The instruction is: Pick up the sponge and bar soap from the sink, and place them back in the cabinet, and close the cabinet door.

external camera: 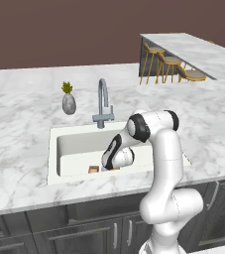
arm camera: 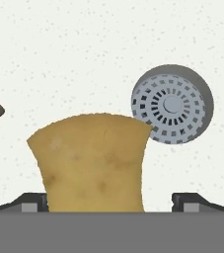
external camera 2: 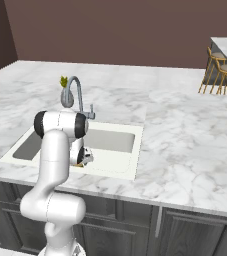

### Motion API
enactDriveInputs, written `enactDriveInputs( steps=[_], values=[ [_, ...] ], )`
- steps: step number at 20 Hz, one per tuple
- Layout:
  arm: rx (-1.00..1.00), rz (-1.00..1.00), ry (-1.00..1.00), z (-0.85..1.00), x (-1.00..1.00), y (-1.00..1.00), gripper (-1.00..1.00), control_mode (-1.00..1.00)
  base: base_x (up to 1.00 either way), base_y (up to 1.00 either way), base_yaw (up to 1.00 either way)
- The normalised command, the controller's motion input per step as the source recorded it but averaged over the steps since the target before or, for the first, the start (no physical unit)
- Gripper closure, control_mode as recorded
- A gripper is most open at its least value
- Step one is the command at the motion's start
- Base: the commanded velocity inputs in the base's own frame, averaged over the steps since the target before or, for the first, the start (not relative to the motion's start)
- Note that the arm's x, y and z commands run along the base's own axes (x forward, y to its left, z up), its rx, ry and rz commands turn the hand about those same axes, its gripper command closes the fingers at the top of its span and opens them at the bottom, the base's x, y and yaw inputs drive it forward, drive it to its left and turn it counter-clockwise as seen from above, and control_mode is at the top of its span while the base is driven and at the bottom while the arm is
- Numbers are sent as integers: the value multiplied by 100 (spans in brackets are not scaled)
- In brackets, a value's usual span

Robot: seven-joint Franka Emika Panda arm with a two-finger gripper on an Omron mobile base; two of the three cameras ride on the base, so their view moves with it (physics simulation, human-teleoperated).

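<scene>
Pincer stood wide open, low in the sink, one fingertip on each side of the sponge, gripping nothing. Sponge lay on the basin floor beside the drain. Bar soap lay nearby.
</scene>
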Motion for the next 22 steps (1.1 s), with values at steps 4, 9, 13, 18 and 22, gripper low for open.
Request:
enactDriveInputs(
  steps=[4, 9, 13, 18, 22],
  values=[
    [0, 0, 0, 0, 0, 0, -100, -100, 0, 0, 0],
    [0, 0, 0, 0, 0, 0, -100, -100, 0, 0, 0],
    [0, 0, 0, 0, 0, 0, -100, -100, 0, 0, 0],
    [0, 0, 0, 0, 0, 0, 100, -100, 0, 0, 0],
    [0, 0, 0, 0, 0, 0, 100, -100, 0, 0, 0]
  ],
)
